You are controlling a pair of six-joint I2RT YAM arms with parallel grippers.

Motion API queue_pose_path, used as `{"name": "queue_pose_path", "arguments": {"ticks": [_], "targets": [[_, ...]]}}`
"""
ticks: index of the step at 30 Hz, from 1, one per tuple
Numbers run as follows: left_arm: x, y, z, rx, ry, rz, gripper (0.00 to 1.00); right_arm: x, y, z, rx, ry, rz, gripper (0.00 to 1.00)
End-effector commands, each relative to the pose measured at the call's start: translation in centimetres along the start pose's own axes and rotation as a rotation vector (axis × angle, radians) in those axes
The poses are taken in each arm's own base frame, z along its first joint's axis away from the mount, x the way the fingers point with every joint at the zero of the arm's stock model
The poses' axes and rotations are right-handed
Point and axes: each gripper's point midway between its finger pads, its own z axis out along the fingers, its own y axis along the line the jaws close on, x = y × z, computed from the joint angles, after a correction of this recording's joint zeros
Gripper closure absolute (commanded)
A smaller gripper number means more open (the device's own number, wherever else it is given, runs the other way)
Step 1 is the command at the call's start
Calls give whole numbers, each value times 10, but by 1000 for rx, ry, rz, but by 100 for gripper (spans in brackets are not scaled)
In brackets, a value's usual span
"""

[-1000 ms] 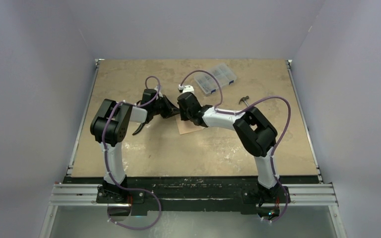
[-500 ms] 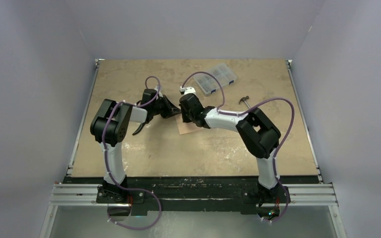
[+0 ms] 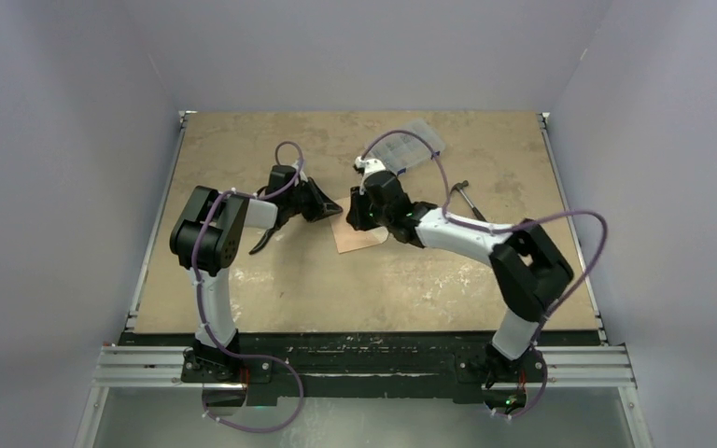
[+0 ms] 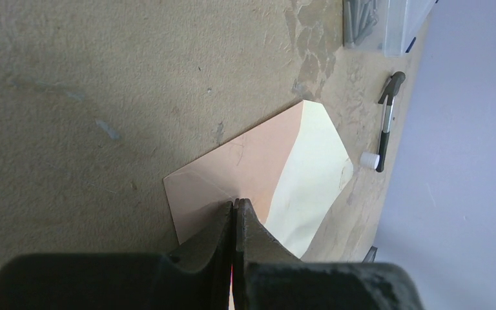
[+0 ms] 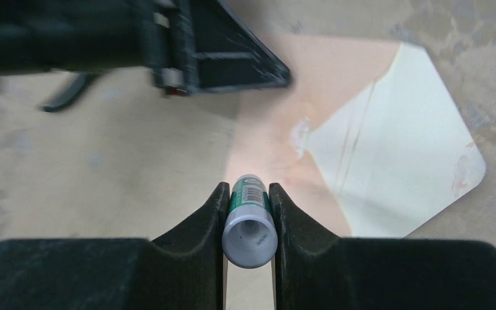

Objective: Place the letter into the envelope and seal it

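You are pressing the closed left gripper [image 4: 234, 205] onto the envelope [image 4: 229, 169] at the desk's [image 3: 243, 149] middle; the right gripper [image 5: 248, 194] is clamping a glue stick [image 5: 249, 227] above it

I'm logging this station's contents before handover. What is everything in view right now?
envelope: one, salmon-tan with its cream flap open, flat mid-table
glue stick: one, green label, between the right fingers
organiser box: one, clear, far side of table
hammer: one, black head, right of envelope
cap: one, white, beside hammer's handle
table: one, tan, worn
left fingers: black, shut, tips on envelope
right fingers: black, shut on glue stick
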Motion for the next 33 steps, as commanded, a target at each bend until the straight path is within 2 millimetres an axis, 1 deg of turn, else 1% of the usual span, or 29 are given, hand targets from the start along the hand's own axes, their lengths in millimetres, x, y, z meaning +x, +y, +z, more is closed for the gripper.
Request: {"name": "queue_pose_path", "arguments": {"ticks": [1, 3, 5, 6, 7, 8, 11, 13, 15, 18, 21, 25, 27, 31, 33], "targets": [[17, 45, -3, -188, 52, 14, 100, -79, 33, -67, -217, -202, 82, 100], [15, 32, -4, -150, 66, 23, 100, -84, 20, -79, -229, -212, 160, 100], [9, 14, -6, -107, 66, 49, 100, -80, 2, -82, -206, -206, 219, 100], [5, 3, -7, -85, 61, 70, 100, -77, -12, -82, -183, -200, 255, 100], [0, -9, -9, -66, 55, 93, 96, -73, -22, -83, -171, -192, 292, 100], [-5, -19, -12, -53, 49, 116, 89, -69, -34, -85, -158, -190, 339, 100], [-20, -50, -25, -10, 10, 181, 74, -57, -67, -93, -121, -195, 462, 100], [-28, -65, -34, 5, -15, 212, 68, -49, -90, -98, -90, -196, 526, 100], [-33, -75, -43, 11, -32, 235, 64, -34, -113, -101, -51, -183, 588, 100], [-35, -87, -57, 20, -51, 260, 60, -15, -134, -104, -43, -171, 667, 99], [-32, -89, -68, 14, -57, 272, 59, 3, -146, -104, -55, -165, 748, 97], [-27, -88, -81, 4, -71, 290, 59, 20, -159, -101, -66, -155, 836, 94], [-18, -78, -87, -34, -52, 280, 59, 29, -166, -99, -59, -148, 873, 93], [-12, -66, -97, -85, -52, 290, 59, 42, -183, -98, -47, -150, 934, 91], [-11, -64, -99, -95, -55, 289, 59, 48, -192, -98, -33, -151, 957, 89]]}}
